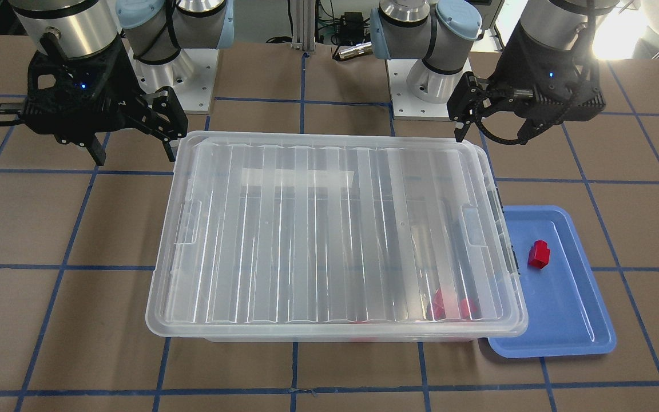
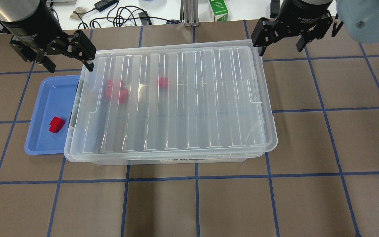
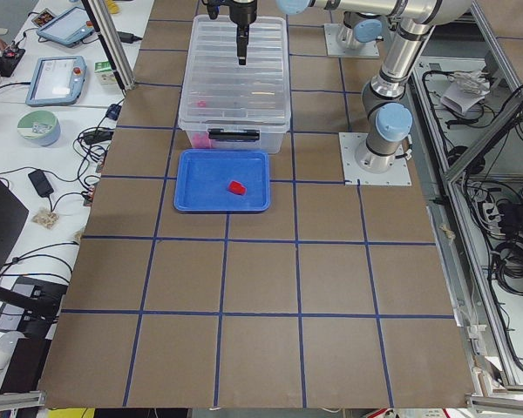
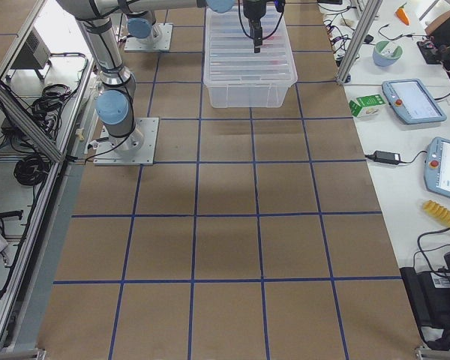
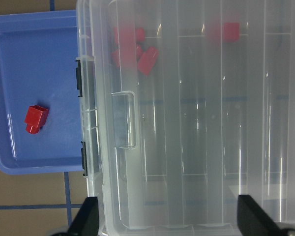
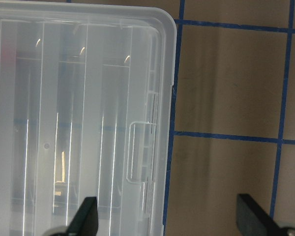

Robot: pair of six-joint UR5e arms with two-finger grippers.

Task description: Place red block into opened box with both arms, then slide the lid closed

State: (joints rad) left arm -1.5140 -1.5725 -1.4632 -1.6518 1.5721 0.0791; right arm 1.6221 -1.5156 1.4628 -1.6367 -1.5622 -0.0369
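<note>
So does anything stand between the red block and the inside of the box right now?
Yes. The clear lid lies flat over the box, covering its opening, while the red block sits in the blue tray beside it. Nothing visible stands between the open left hand and the block.
</note>
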